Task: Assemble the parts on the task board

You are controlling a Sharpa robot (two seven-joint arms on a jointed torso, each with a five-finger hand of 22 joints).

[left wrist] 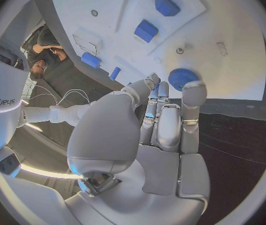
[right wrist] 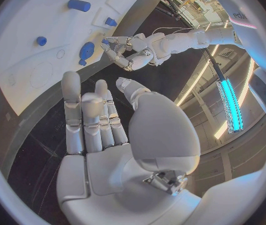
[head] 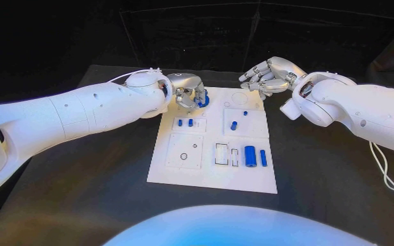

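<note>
The left hand hangs over the far left corner of the white task board, its fingers pointing down around a round, ridged blue part that sits on the board right at their tips. From the left wrist view the fingertips look just beside that part, perhaps brushing it, but what they pinch is a small blue peg. The right hand waits off the far right corner of the board, above the black counter, fingers loosely apart and holding nothing. Nearer the robot, other blue pieces lie on the board: two small pegs on a left panel, a short cylinder on the panel next to it, and a larger cylinder with a slimmer one just beside it along the near right. I would judge that the step in hand is taking a small blue peg from beside the round ridged part, and that most of the assembly is not yet done. The next move seems to call for the left fingers to stay firmly closed on the small peg and carry it away from the round part; a loose pinch could let it slip aside.
</note>
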